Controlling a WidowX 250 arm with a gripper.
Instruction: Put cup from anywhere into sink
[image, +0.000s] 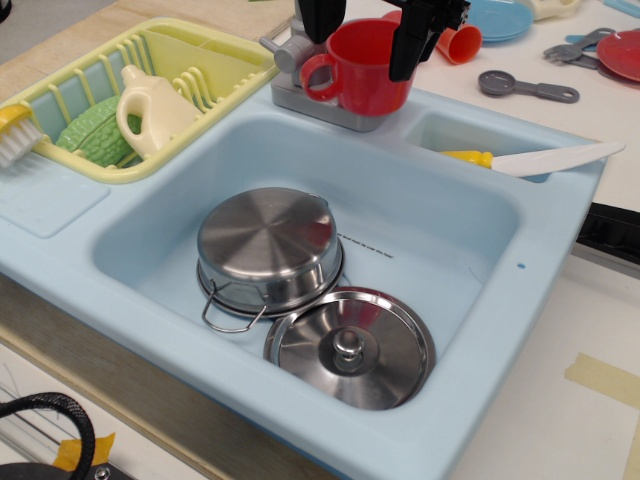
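Observation:
The red cup (368, 66) with a loop handle on its left is upright at the back rim of the light blue sink (150, 215), in front of the gray faucet base (300, 95). My gripper (360, 40) comes down from the top edge, with one black finger (318, 20) left of the cup and one (410, 45) on its right side, open. The basin holds an upside-down steel pot (268, 245) and its lid (350, 345). The cup's base is over the sink's back ledge.
A yellow-green dish rack (200, 60) at the left holds a cream bottle (150, 110), a green item and a brush. A white knife (545, 160) lies across a small side compartment. Orange cup (458, 42), gray spoon (525, 87) and plates lie behind.

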